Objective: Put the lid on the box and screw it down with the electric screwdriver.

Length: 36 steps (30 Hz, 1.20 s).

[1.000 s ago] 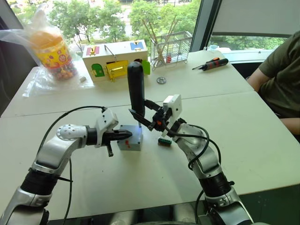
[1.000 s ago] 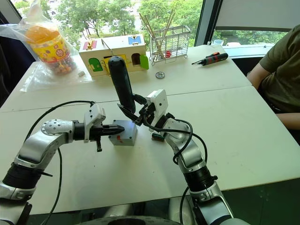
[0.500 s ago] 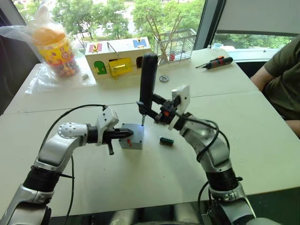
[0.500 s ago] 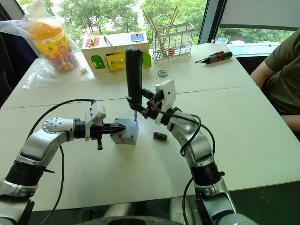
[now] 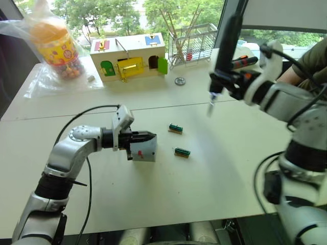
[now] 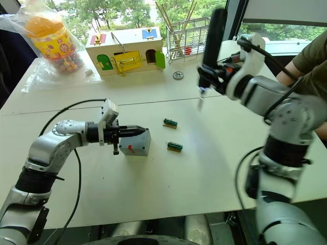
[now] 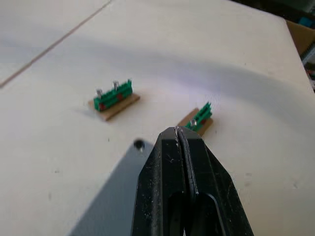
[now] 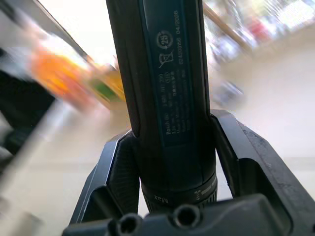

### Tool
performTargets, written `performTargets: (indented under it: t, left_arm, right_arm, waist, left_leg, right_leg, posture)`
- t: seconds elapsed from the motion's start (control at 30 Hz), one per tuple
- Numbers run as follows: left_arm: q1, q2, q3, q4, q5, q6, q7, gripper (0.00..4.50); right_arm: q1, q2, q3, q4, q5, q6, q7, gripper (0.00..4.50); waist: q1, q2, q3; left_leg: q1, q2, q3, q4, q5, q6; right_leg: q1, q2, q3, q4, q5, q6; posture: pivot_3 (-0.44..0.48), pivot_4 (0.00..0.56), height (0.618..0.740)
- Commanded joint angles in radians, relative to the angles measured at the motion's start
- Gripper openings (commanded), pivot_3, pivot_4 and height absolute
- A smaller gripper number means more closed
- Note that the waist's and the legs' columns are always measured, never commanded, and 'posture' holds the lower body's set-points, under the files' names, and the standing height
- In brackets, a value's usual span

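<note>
The grey box (image 5: 145,150) with a red mark on its side sits mid-table. The lid (image 7: 109,199) lies on top of it, one screw (image 7: 139,144) showing at a corner. My left gripper (image 5: 148,136) is shut, its fingertips moving just above the lid, nothing between them. My right gripper (image 5: 224,81) is raised high to the right, well away from the box, and is shut on the electric screwdriver (image 5: 226,38). The tool stands nearly upright with its metal bit (image 5: 210,106) pointing down. In the right wrist view the fingers (image 8: 112,172) clamp the dark barrel (image 8: 167,88).
Two small green terminal blocks (image 5: 175,128) (image 5: 182,151) lie right of the box. At the back stand a wooden toy house (image 5: 129,53), a wire basket (image 5: 191,43), a bagged jar (image 5: 53,43) and a metal washer (image 5: 180,80). A person (image 5: 309,56) sits at the right.
My right arm has swung up and to the right, carrying the electric screwdriver away from the box. The left gripper stays shut just above the box. The camera has shifted.
</note>
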Motion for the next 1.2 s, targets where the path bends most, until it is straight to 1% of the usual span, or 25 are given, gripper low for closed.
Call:
performTargets:
  t: [0.03,0.07,0.13,0.27,0.4,0.5,0.63,0.7,0.73,0.77,0.83,0.87,0.97,1.1,1.2]
  left_arm:
    - [-0.005,0.0,-0.026,-0.056,0.01,-0.02,-0.01,0.0]
    - [-0.01,-0.004,-0.038,-0.075,0.01,-0.021,-0.012,0.0]
    - [-0.019,-0.003,-0.07,-0.099,0.031,-0.036,-0.018,0.0]
    - [-0.017,0.006,-0.117,-0.097,0.093,-0.086,-0.02,0.0]
    - [-0.004,0.004,-0.132,-0.101,0.122,-0.109,-0.013,0.0]
    - [0.013,0.003,-0.126,-0.111,0.129,-0.107,-0.005,0.0]
    - [0.034,0.008,-0.113,-0.118,0.13,-0.105,0.003,0.0]
    - [0.039,0.012,-0.11,-0.112,0.136,-0.111,0.008,0.0]
    - [0.04,0.013,-0.111,-0.109,0.139,-0.113,0.009,0.0]
    - [0.039,0.012,-0.108,-0.105,0.141,-0.116,0.014,0.0]
    - [0.03,0.013,-0.093,-0.085,0.144,-0.12,0.022,0.0]
    - [0.027,0.015,-0.087,-0.077,0.145,-0.122,0.023,0.0]
    - [-0.001,0.021,-0.064,-0.019,0.166,-0.142,0.041,0.0]
    - [-0.034,0.036,-0.017,0.037,0.156,-0.145,0.037,0.0]
    - [-0.054,0.052,0.017,0.08,0.149,-0.152,0.026,0.0]
  right_arm:
    - [-0.008,-0.158,0.027,0.029,-0.005,0.121,0.092,1.93]
    - [0.023,-0.223,0.051,0.058,0.029,0.158,0.144,1.93]
    - [0.069,-0.318,0.099,0.12,0.082,0.196,0.217,1.93]
    - [0.11,-0.413,0.202,0.242,0.133,0.199,0.28,1.93]
    - [0.083,-0.416,0.283,0.349,0.137,0.199,0.292,1.93]
    - [0.053,-0.396,0.312,0.408,0.111,0.199,0.274,1.93]
    - [0.027,-0.374,0.351,0.422,0.042,0.199,0.249,1.93]
    - [0.023,-0.365,0.357,0.413,0.041,0.199,0.257,2.91]
    - [0.023,-0.363,0.358,0.409,0.041,0.199,0.262,3.13]
    - [0.024,-0.363,0.361,0.404,0.039,0.199,0.265,3.68]
    - [0.029,-0.36,0.354,0.39,0.028,0.199,0.26,4.33]
    - [0.03,-0.357,0.346,0.385,0.023,0.199,0.255,4.47]
    - [0.007,-0.327,0.308,0.36,-0.006,0.199,0.246,4.47]
    - [-0.023,-0.286,0.244,0.315,-0.048,0.176,0.246,4.47]
    - [-0.081,-0.218,0.164,0.298,-0.058,0.191,0.231,4.47]
  waist:
    - [-0.005,0.0,0.001]
    - [-0.007,0.0,0.002]
    - [-0.006,-0.002,0.003]
    - [-0.009,-0.002,0.006]
    - [-0.001,-0.002,0.01]
    - [0.002,-0.002,0.011]
    - [0.004,-0.004,0.014]
    - [0.004,-0.004,0.014]
    - [0.005,-0.004,0.014]
    - [0.005,-0.004,0.014]
    - [0.004,-0.004,0.014]
    - [0.004,-0.004,0.014]
    - [0.003,-0.004,0.014]
    - [0.003,-0.004,0.014]
    - [0.0,-0.004,0.014]
  left_leg:
    - [-0.002,0.0,0.001,0.0,0.0,0.0]
    - [-0.004,0.0,0.003,0.0,0.0,0.0]
    - [-0.008,0.0,0.004,0.0,0.0,0.001]
    - [-0.007,0.002,0.009,0.004,-0.001,0.002]
    - [-0.008,0.004,0.01,0.012,-0.002,0.003]
    - [-0.009,0.004,0.011,0.013,-0.003,0.005]
    - [-0.01,0.004,0.011,0.014,-0.003,0.006]
    - [-0.01,0.004,0.011,0.014,-0.003,0.006]
    - [-0.01,0.004,0.011,0.014,-0.003,0.006]
    - [-0.01,0.004,0.011,0.015,-0.003,0.006]
    - [-0.01,0.004,0.011,0.015,-0.003,0.006]
    - [-0.01,0.004,0.011,0.015,-0.003,0.006]
    - [-0.01,0.004,0.011,0.015,-0.003,0.006]
    - [-0.01,0.004,0.011,0.015,-0.003,0.006]
    - [-0.01,0.004,0.011,0.015,-0.003,0.006]
  right_leg:
    - [-0.002,-0.001,0.0,0.0,0.0,0.0]
    - [-0.005,-0.001,0.0,0.0,0.0,0.0]
    - [-0.009,-0.001,0.0,0.0,0.0,0.0]
    - [-0.009,-0.001,0.002,0.001,0.001,0.0]
    - [-0.008,0.002,0.002,0.005,0.002,-0.001]
    - [-0.007,0.002,0.003,0.004,0.002,-0.001]
    - [-0.008,0.002,0.002,0.002,0.002,-0.001]
    - [-0.007,0.002,0.002,0.003,0.002,-0.001]
    - [-0.007,0.002,0.002,0.003,0.002,-0.001]
    - [-0.007,0.002,0.002,0.003,0.002,0.0]
    - [-0.007,0.002,0.002,0.003,0.002,0.0]
    - [-0.007,0.002,0.002,0.003,0.002,0.0]
    - [-0.007,0.002,0.002,0.003,0.002,0.0]
    - [-0.008,0.002,0.002,0.004,0.003,0.0]
    - [-0.008,0.002,0.002,0.004,0.003,0.0]
  posture:
    - [0.0,0.15,0.74]
    - [0.0,0.15,0.74]
    - [0.0,0.15,0.74]
    - [0.0,0.15,0.74]
    - [0.0,0.15,0.74]
    - [0.0,0.15,0.74]
    - [0.0,0.15,0.74]
    - [0.0,0.15,0.74]
    - [0.0,0.15,0.74]
    - [0.0,0.15,0.74]
    - [0.0,0.15,0.74]
    - [0.0,0.15,0.74]
    - [0.0,0.15,0.74]
    - [0.0,0.15,0.74]
    - [0.0,0.15,0.74]
